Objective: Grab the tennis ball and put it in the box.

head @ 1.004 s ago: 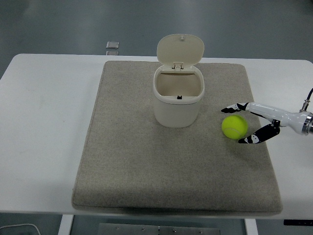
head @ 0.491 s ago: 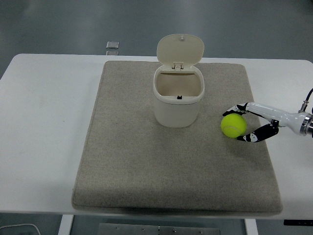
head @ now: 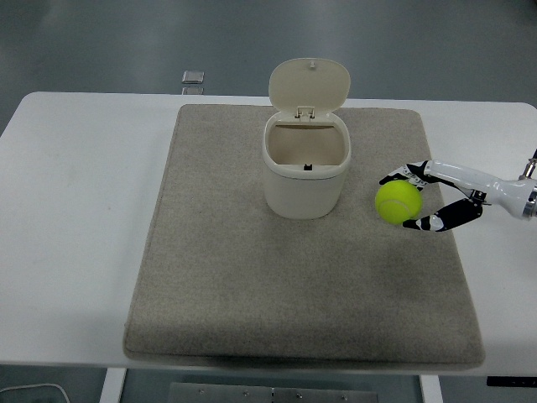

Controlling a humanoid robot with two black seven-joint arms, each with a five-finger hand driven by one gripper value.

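Observation:
A yellow-green tennis ball (head: 398, 202) is at the right side of the grey mat (head: 235, 277), held between the fingers of my right hand (head: 405, 201). The hand reaches in from the right edge, with fingers (head: 394, 177) behind the ball and the thumb (head: 428, 223) in front of it. The ball looks slightly raised off the mat. The box, a cream bin (head: 305, 172) with its lid (head: 309, 84) flipped up and open, stands at the mat's centre back, left of the ball. My left arm is not in view.
The mat lies on a white table (head: 75, 218). A small grey object (head: 193, 78) lies at the table's far edge, behind the mat's left corner.
My right hand's fingers have closed around the ball. Hand and ball have shifted slightly left and up, toward the bin.

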